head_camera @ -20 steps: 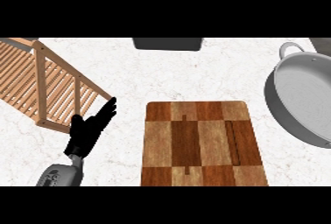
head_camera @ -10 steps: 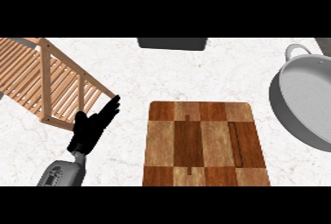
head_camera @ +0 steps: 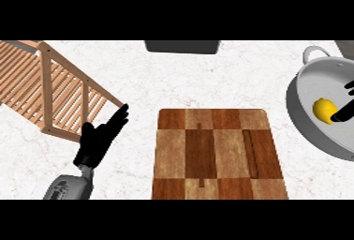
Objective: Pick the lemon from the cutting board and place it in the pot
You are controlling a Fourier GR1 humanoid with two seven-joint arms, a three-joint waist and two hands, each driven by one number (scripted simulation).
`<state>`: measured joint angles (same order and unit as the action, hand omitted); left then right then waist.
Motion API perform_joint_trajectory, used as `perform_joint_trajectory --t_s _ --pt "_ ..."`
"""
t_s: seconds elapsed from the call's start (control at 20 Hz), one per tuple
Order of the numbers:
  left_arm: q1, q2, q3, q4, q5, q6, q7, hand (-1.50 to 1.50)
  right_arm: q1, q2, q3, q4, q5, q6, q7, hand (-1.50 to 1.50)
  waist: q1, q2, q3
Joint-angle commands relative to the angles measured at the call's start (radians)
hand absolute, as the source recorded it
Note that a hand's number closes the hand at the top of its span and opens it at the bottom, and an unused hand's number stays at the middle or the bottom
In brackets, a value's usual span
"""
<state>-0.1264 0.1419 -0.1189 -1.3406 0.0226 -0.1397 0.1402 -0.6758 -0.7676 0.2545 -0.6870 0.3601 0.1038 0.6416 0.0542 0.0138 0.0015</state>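
The lemon (head_camera: pixel 323 109) is a small, bright yellow oval with a smooth skin, lying inside the pot (head_camera: pixel 308 123) at the right edge of the view, well apart from the cutting board (head_camera: pixel 217 152). The pot is a wide, pale grey metal vessel with a looped handle at its far rim; much of its right side runs out of view, so its full outline cannot be seen. The right hand (head_camera: pixel 344 112) shows only as a few black fingers reaching in from the right edge over the pot's interior, the lowest one touching the right side of the lemon; the palm and forearm are cut off, and whether those fingers are curled around the fruit or merely lying against it cannot be told. The cutting board, a checkered pattern of light and dark wood, sits in the middle of the white marbled surface (head_camera: pixel 207 79) with its near end cut off by the frame, and nothing rests on it. The left hand (head_camera: pixel 100 138) rests to the left of the board, fingers straight and relaxed and pointing toward the far right, holding nothing, well apart from the lemon. Beyond it to the far left lies a slatted wooden rack (head_camera: pixel 48 91), tilted and cropped at the left edge. A dark grey object (head_camera: pixel 182 46) at the far edge is mostly cut off and cannot be identified.
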Motion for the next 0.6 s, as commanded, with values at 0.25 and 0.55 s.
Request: perform_joint_trajectory --t_s 0.25,0.55 --pt "0.029 -0.012 -0.001 -0.013 -0.008 0.017 -0.003 0.0 -0.1 0.089 -0.236 -0.005 -0.113 -0.384 -0.237 -1.5 -0.03 -0.009 0.003" --pt "0.033 0.012 0.032 -0.017 0.013 0.003 -0.009 0.0 -0.072 0.11 -0.401 0.0 -0.172 -0.674 -0.377 -1.5 -0.042 -0.009 0.001"
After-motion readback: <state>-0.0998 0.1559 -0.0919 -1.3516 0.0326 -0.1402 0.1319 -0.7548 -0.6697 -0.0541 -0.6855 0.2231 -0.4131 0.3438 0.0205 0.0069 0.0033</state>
